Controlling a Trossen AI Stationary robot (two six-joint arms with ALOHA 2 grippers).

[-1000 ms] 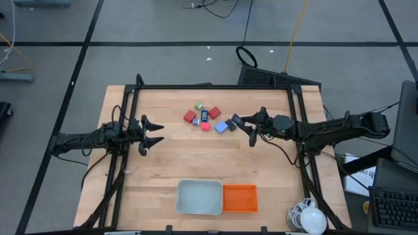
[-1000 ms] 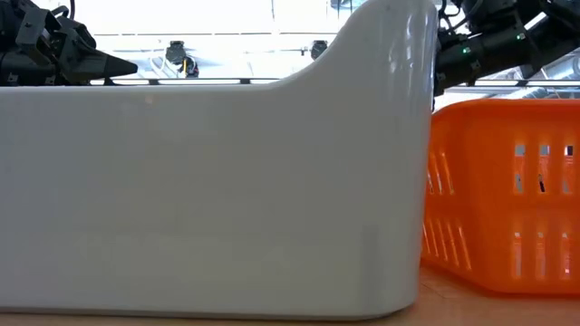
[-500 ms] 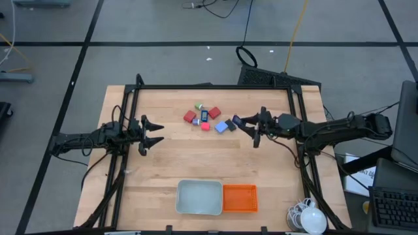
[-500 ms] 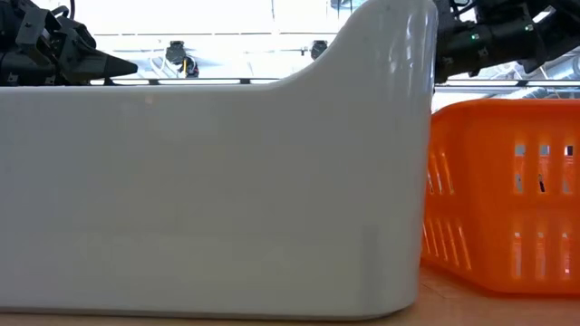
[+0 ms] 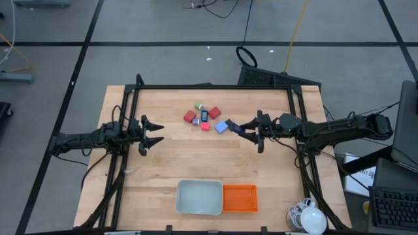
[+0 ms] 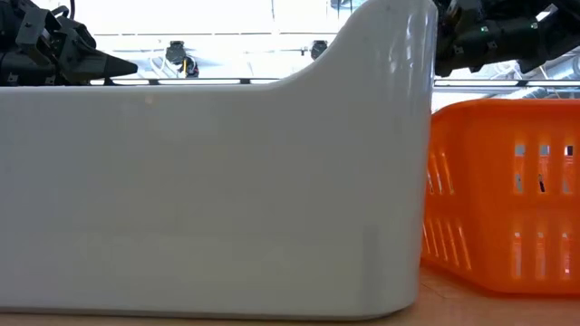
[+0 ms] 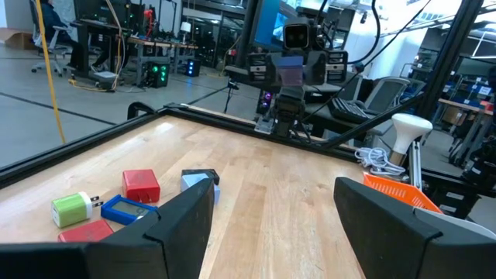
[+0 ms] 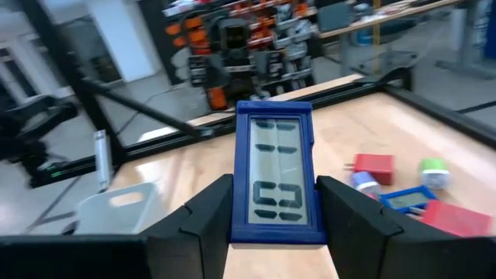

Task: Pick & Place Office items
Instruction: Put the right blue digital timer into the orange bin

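My right gripper (image 5: 251, 134) hovers right of the table's middle, shut on a flat blue-framed piece with a grey display (image 8: 273, 172). The other office items lie in a cluster on the wood: red blocks (image 5: 190, 117) (image 5: 214, 112), a green one (image 5: 200, 106), a white-blue one (image 5: 204, 115), a pink one (image 5: 205, 126) and a blue one (image 5: 223, 126). My left gripper (image 5: 153, 132) waits open at the table's left, with nothing between its fingers (image 7: 182, 225). My right gripper pinches the blue-framed piece by its two long sides (image 8: 239, 194) between its two fingers (image 8: 198, 221). The fingers come in level from the table's right and lie along the piece. It is lifted clear of the table, its display side facing the wrist camera.
A grey tray (image 5: 199, 196) and an orange mesh basket (image 5: 240, 198) stand side by side at the near edge; in the low view they block most of the table. A black frame (image 5: 209, 87) runs round the table. Bare wood lies between the cluster and the tray.
My right gripper has turned away from the cluster toward the table's near edge, moved a little toward that edge and risen slightly, carrying the blue-framed piece with it, still shut on it.
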